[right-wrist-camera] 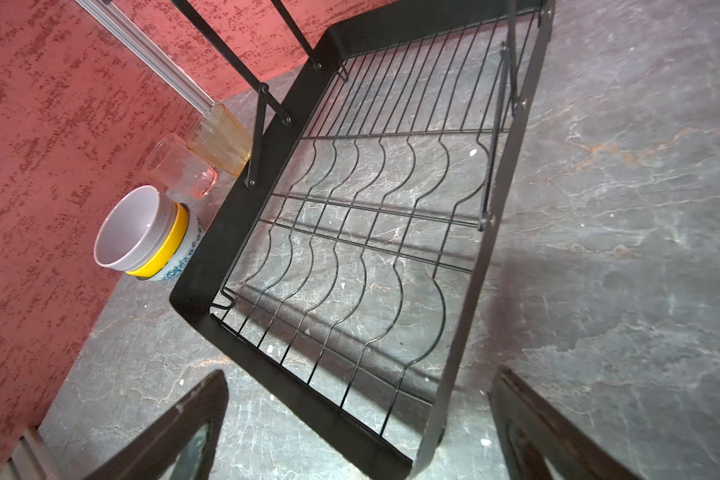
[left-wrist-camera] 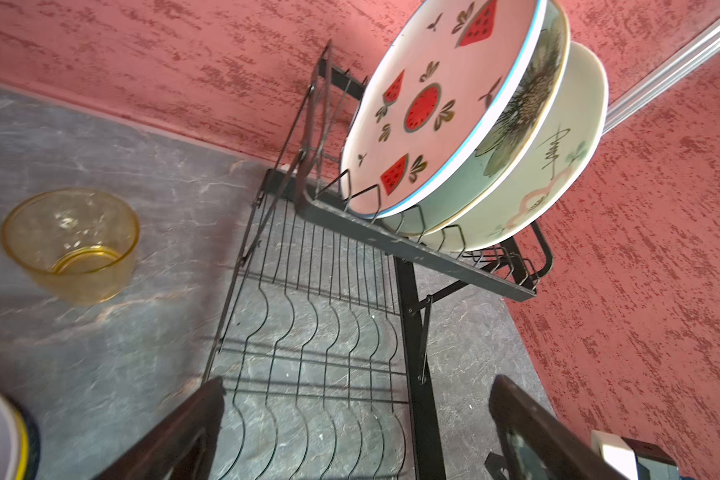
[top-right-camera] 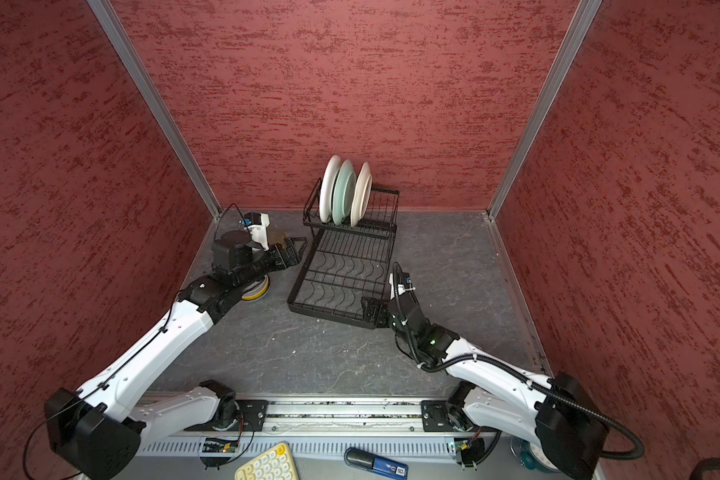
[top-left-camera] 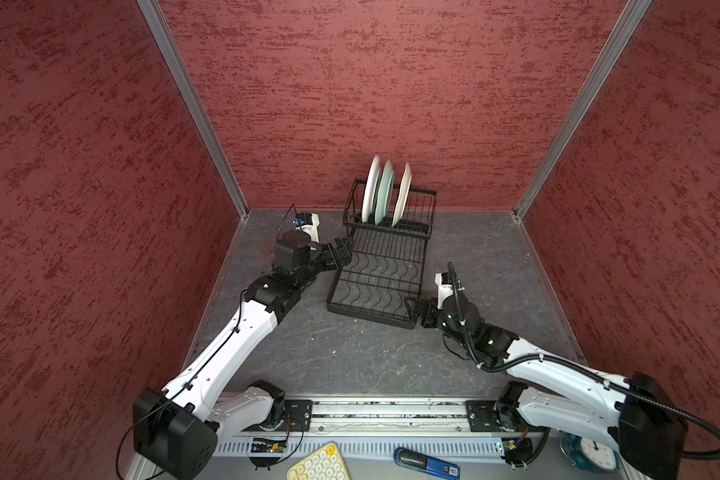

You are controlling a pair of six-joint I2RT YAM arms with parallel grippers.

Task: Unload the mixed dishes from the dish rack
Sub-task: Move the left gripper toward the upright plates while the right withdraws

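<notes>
The dish rack (top-left-camera: 371, 319) stands on the bench (top-left-camera: 350, 365) near the back wall. Its low tray is bare. The raised basket holds the watermelon plate (left-wrist-camera: 433, 112), the pale green plate (left-wrist-camera: 512, 137) and the cream plate (left-wrist-camera: 558, 166) on edge, each partly covering the next. The left end effector (top-left-camera: 344, 252), beside the tray's left rim, and the right end effector (top-left-camera: 416, 309), at its near right corner, are both spread wide and hold nothing. The left arm (top-left-camera: 242, 328) hides most of the bowl stack in the top views. The right wrist view shows the lilac bowl (right-wrist-camera: 129, 228), yellow bowl (right-wrist-camera: 171, 241) and blue-and-white bowl (right-wrist-camera: 184, 253) nested, with the amber tumbler (right-wrist-camera: 221, 141) and pink tumbler (right-wrist-camera: 179, 170) beside them, left of the rack.
</notes>
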